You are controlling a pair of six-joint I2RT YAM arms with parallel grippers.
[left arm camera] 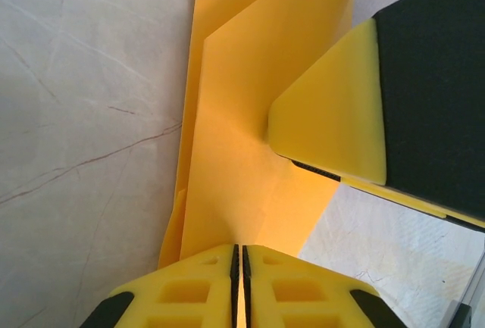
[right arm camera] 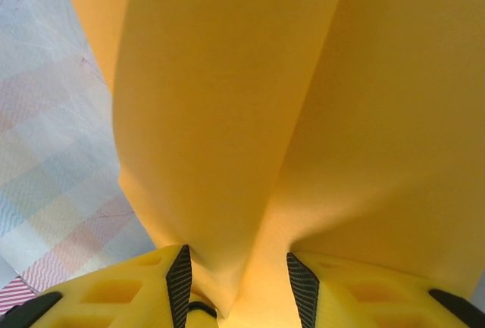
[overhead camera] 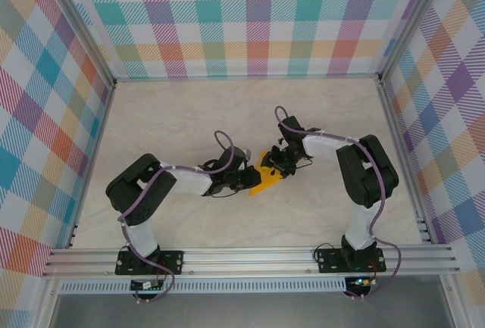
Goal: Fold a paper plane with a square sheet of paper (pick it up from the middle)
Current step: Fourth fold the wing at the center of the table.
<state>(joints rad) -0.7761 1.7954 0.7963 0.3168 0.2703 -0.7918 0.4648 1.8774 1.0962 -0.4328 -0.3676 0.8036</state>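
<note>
Left gripper [left arm camera: 237,256] is at the folded sheet of paper [left arm camera: 242,154], jaws nearly together over its lower edge.
From above, the sheet sits near the middle of the tabletop [overhead camera: 189,116], between both arms. In the right wrist view it fills the gap of the part-spread right gripper [right arm camera: 241,286]; whether that gripper clamps it is unclear. Plaid walls [overhead camera: 258,10] stand around.

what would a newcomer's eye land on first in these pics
The bright orange-yellow paper stands out first, partly folded and at mid-table where the two arms meet. Close up, the left gripper is nearly shut over one edge of it, while the right gripper has its jaws apart around a fold. After that come the loud pastel plaid walls around the pale table.
</note>
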